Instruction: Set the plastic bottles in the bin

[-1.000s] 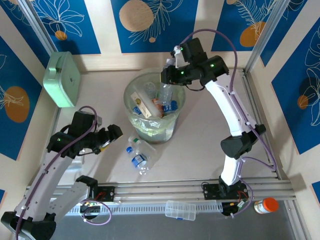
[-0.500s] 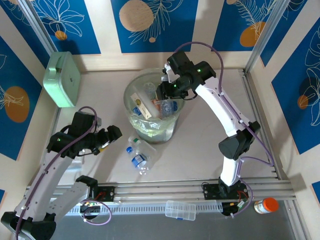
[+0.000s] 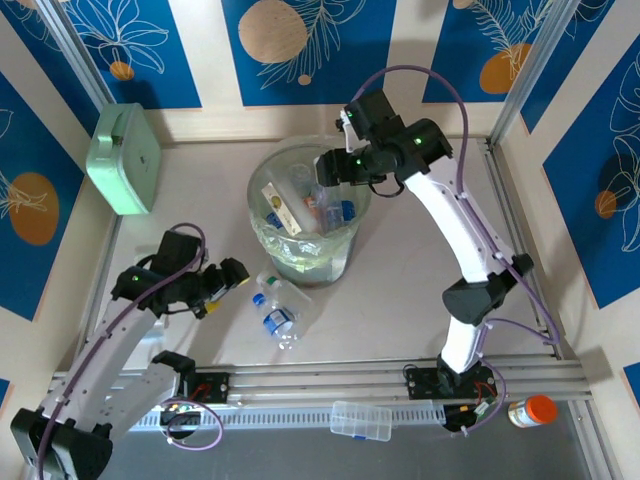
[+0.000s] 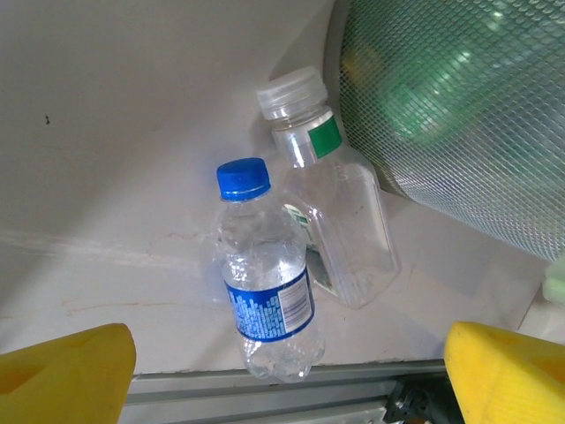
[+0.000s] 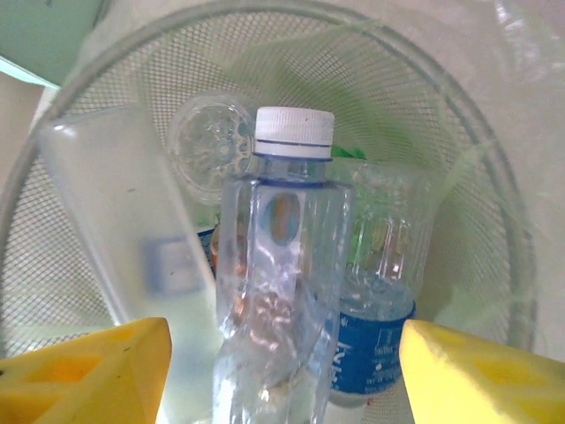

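Note:
Two plastic bottles lie on the table beside the bin: a blue-capped one with a blue label [image 4: 265,283] [image 3: 279,322] and a clear white-capped one with a green tag [image 4: 331,221] [image 3: 285,293]. My left gripper [image 3: 226,284] [image 4: 287,380] hovers open just left of them, and the blue-capped bottle lies below and beyond its yellow fingers [image 4: 66,371] without touching them. My right gripper [image 3: 328,172] [image 5: 282,380] is open over the bin [image 3: 258,190] [image 5: 494,212]. A clear white-capped bottle [image 5: 282,265] stands loose between its wide-spread fingers, among several other bottles inside.
A mint-green case [image 3: 125,160] leans at the back left wall. The flat clear box [image 3: 360,420] and the orange-lidded jar [image 3: 530,410] sit past the front rail. The bin's mesh wall [image 4: 459,115] rises right next to the two table bottles.
My right gripper dipped over the bin and then lifted slightly, staying above it. My left gripper shifted down, closer to the two bottles on the table.

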